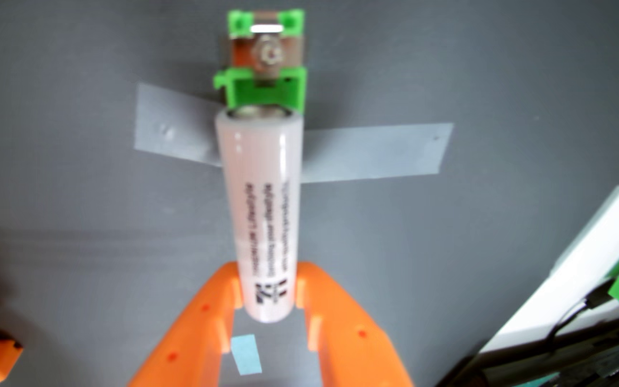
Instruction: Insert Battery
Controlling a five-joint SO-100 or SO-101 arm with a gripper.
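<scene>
In the wrist view, the orange fingers (269, 294) rise from the bottom centre of the frame and are clenched on the lower end of a white cylindrical battery (259, 208), one finger pressing each side of it. The battery runs up the middle of the picture, with black print along its length and its metal end cap showing at the top. That top end sits just below, and partly over, the near edge of a green battery holder (263, 89) in the upper centre; whether the two touch is not clear. The holder has a metal contact plate (269, 56) with a round stud between its green blocks. Strips of grey tape (371, 152) extend left and right from behind the battery, lying flat on the dark grey desk (77, 186). A small pale blue tape patch (246, 353) lies on the desk between the fingers, below the battery's lower end. At the right edge, a white border, green pieces and dark cables appear, all blurred.
</scene>
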